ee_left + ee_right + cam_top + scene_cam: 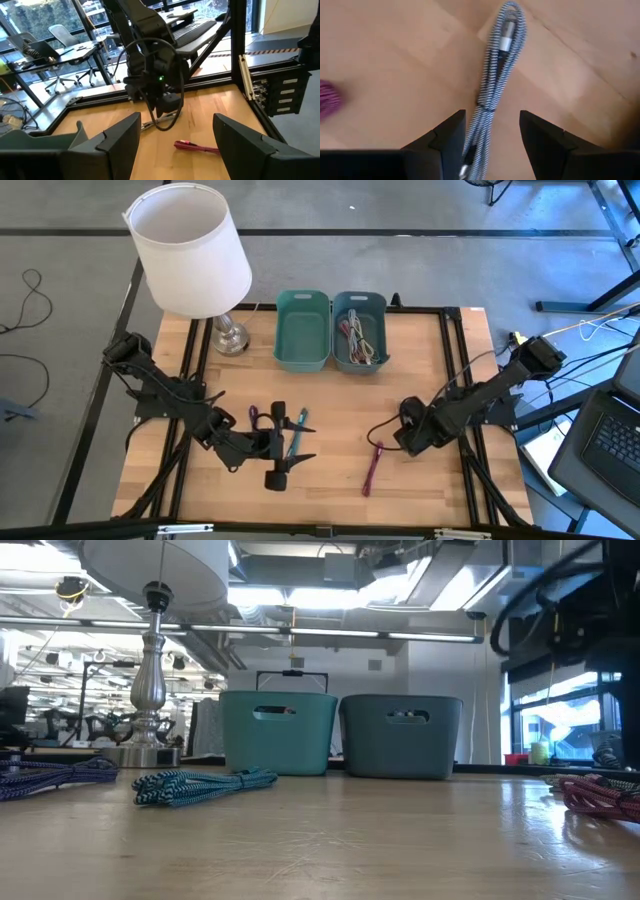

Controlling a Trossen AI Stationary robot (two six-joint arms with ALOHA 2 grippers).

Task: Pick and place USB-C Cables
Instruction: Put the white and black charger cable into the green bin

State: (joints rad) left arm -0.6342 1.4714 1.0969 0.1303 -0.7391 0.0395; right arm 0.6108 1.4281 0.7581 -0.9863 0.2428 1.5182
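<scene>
From my remote station I viewed a wooden table (420, 380) carrying two bins side by side at its far edge. The green bin (302, 330) on the left looked bare inside, while the grey-blue bin (360, 331) beside it already held several bundled cables (357, 335). A lamp with a white shade (190, 248) stood at the far left corner.

The left gripper (285, 448) was held high over the near-left part of the table with its fingers (117, 137) spread wide and nothing between them. A purple cable (254, 417) and a teal cable (298, 433) lay on the wood below it; the low view showed the teal one (200, 785) flat on the surface.

The right gripper (491, 132) hung close above the table at mid-right, its jaws parted. A grey striped cable (496, 85), folded into a bundle, lay on the wood running between the two fingers; I could not tell whether the pads were touching it. A magenta cable (373, 466) lay near that gripper, towards the front edge, apart from the fingers.
</scene>
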